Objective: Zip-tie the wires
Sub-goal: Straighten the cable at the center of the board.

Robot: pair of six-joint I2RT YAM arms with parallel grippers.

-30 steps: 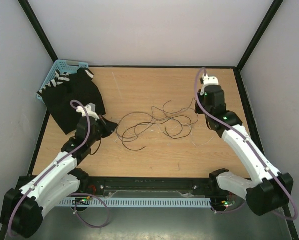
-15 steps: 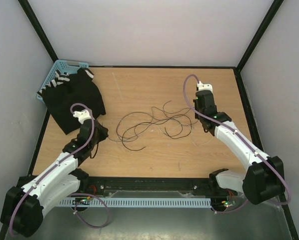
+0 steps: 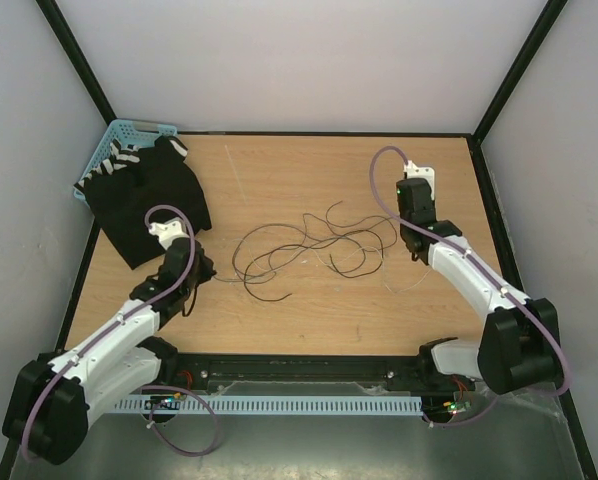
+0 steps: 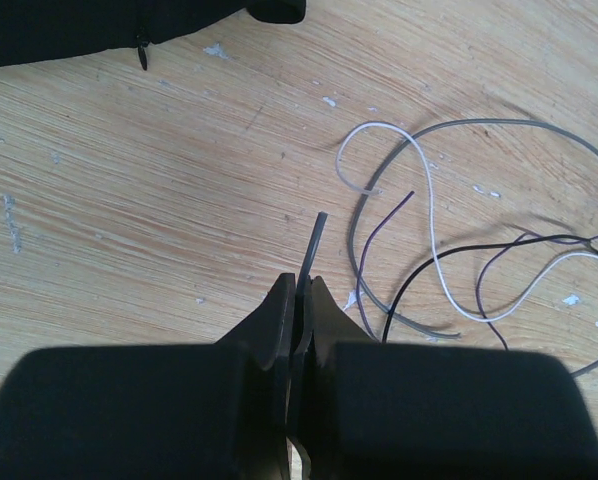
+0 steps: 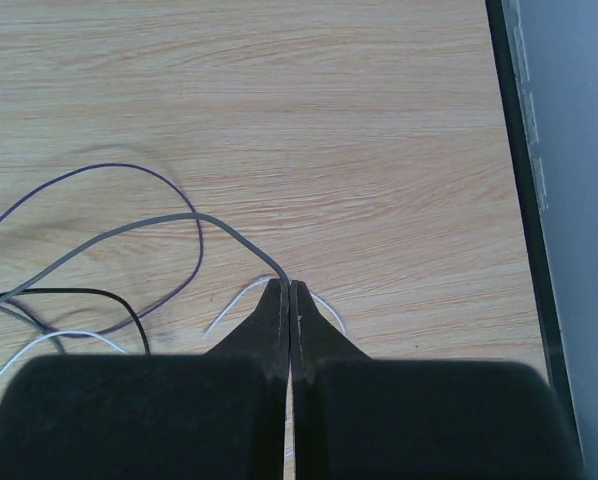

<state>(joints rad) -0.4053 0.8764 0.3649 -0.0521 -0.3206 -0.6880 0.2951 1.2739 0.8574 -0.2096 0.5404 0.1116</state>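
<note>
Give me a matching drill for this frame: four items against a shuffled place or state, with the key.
Items
1. left pincer
2. right pincer
3. black cloth
4. blue basket

Place or state
A. at the far-left corner of the table
B. shut, with a grey wire running up to its tips
C. lying partly over the basket, partly on the table
D. shut on a thin dark strip

Pairs: 1-D, 2-B, 3-C, 4-A
</note>
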